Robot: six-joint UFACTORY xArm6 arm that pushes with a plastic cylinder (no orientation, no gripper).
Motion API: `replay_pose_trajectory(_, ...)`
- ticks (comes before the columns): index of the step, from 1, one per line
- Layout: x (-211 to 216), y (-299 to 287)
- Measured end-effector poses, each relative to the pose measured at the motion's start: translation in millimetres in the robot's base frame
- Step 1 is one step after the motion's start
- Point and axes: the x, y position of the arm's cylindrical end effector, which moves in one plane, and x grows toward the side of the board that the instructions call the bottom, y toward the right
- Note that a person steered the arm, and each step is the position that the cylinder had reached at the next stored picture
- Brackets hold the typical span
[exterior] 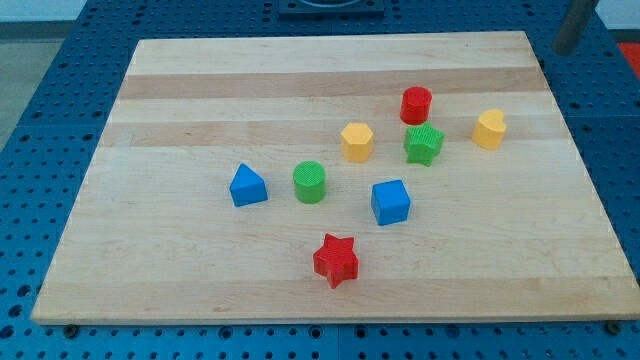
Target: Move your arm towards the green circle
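Red star (336,260): nearest the desk's (180,270) bottom edge, near its middle.
Blue cube (390,201): just up and right of the star.
Green circle (310,182): mid-desk, upright, between the blue triangle (247,186) on its left and the cube.
Yellow hexagon (357,141): beyond the circle.
Green star (424,144): right of the hexagon.
Yellow block (489,129): toward the right edge.
Red cylinder (416,104): just behind the green star.
My tip: visible, the lower end of the dark rod (573,25) off the top right corner.
Jaws: none to be seen.

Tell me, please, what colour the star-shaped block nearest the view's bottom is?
Red: the red star, shown in the camera view, the only one.
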Motion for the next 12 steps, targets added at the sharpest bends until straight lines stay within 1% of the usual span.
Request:
replay_pose_trajectory(1,9.7,-16.2)
replay_pose_trajectory(2,9.7,-16.2)
replay_pose_trajectory(3,9.7,-28.0)
replay_pose_trajectory(4,12.3,-82.2)
replay_pose_trajectory(6,15.7,-243.2)
replay_pose_trajectory(8,36.9,-345.0)
replay_pose_trajectory(9,71.4,-376.4)
replay_pose_trajectory(11,152.4,-372.3)
replay_pose_trajectory(12,183.1,-366.7)
